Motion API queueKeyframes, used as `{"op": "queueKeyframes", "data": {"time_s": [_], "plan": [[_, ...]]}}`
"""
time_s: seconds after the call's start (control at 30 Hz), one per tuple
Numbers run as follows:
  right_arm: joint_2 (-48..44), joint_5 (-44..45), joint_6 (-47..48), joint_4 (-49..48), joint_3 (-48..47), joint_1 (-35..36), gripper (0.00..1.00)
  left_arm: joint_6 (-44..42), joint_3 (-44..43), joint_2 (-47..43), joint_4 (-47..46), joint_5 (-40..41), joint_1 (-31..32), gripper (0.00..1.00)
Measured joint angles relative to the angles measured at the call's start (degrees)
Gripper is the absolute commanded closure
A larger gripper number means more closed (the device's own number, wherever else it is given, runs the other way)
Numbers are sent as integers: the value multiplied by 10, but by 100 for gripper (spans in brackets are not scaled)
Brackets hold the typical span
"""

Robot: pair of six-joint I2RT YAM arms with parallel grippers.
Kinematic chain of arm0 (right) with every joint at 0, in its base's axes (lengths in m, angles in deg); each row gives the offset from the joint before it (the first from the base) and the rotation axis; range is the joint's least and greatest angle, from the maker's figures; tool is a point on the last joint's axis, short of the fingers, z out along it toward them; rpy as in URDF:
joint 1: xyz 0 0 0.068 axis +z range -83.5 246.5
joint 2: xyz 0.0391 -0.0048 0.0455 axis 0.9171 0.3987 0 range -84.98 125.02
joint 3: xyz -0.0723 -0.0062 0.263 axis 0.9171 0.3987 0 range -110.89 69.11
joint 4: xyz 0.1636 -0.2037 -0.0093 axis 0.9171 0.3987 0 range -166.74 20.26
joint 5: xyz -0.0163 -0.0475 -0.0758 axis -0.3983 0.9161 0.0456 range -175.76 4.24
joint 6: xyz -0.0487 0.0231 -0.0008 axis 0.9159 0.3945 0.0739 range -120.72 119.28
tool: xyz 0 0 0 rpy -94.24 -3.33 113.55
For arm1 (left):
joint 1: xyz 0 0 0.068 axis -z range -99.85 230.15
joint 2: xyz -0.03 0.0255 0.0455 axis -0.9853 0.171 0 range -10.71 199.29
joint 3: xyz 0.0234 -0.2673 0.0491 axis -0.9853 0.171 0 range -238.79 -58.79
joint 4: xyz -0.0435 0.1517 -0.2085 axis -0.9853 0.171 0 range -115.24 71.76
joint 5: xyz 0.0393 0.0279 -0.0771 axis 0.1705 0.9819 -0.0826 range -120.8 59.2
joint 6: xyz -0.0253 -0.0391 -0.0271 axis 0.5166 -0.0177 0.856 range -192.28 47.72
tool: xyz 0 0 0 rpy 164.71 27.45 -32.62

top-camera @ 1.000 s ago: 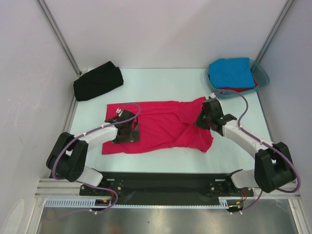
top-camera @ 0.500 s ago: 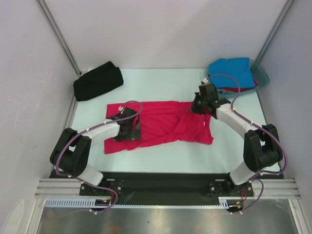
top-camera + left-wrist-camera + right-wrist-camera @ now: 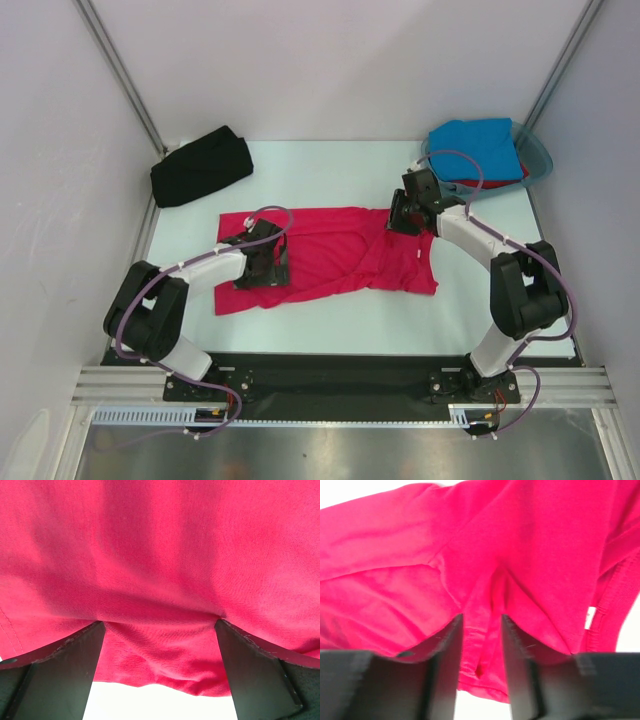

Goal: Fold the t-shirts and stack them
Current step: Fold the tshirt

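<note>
Crimson-pink t-shirt is pictured on the table, long axis parallel to the near edge, left end straddled by the wide-open left pincer, a right-end fold between the narrowly parted right pincer, grip unclear.

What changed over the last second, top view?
Right end effector swung away from the arm bases and leftward, dragging the right side of the crimson-pink t-shirt with it; its jaws have now parted around a fold. Left end effector, black t-shirt and teal tub stayed put.
</note>
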Motion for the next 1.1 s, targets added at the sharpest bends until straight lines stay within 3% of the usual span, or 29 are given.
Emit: {"op": "queueKeyframes", "data": {"time_s": [0.07,0.17,0.53,0.77,1.1], "plan": [[-2,15,3,0,1,0,46,0,0,0,0,0,0,0],[-18,31,5,0,15,1,41,0,0,-1,0,1,0,0],[-123,-39,-95,-23,139,12,43,0,0,-3,0,1,0,0],[-123,-76,-162,-67,200,30,44,0,3,-5,-2,2,0,0],[-76,-112,-198,-140,205,42,45,0,7,-9,-6,3,0,0]]}}
